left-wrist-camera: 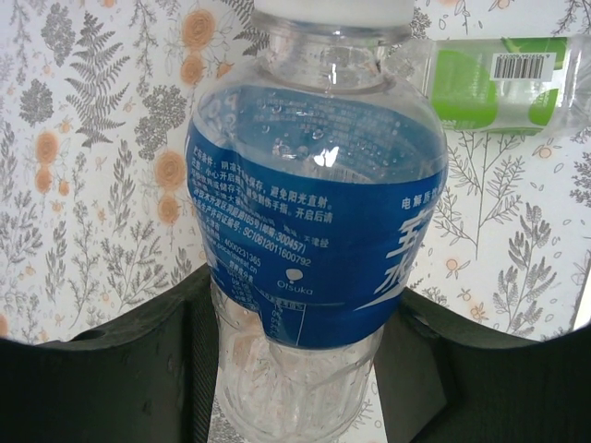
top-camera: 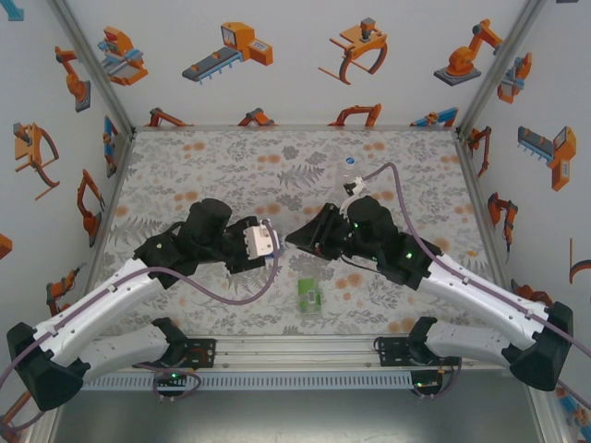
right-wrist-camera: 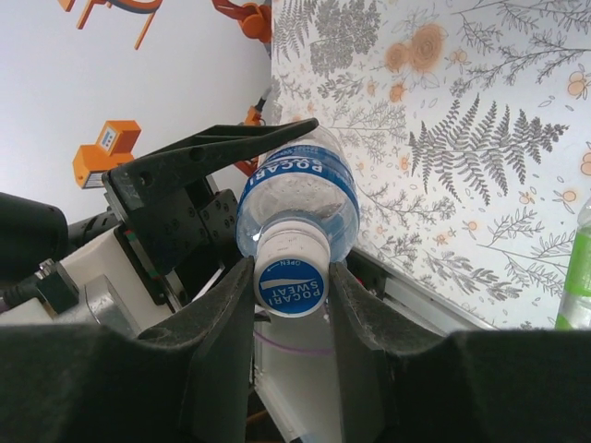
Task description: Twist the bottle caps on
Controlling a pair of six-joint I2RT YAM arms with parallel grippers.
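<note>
The blue-label bottle [left-wrist-camera: 314,231] is held over the worktop [top-camera: 203,166], squeezed tight in the left pincer [left-wrist-camera: 300,369]. Its white cap [right-wrist-camera: 292,272] is pinched by the right pincer [right-wrist-camera: 291,309]. The green-label bottle [top-camera: 309,295] is laid flat nearby.

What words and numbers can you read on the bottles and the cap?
"POCARI SWEAT": blue top of the bottle cap.
"OPEN": same cap top, smaller.
"POCARI": label of the blue-label bottle.
"Otsuka": same label, small white print.
Chinese print and long numbers on that label: too small to read surely.
Barcode digits on the green-label bottle: too blurred.
</note>
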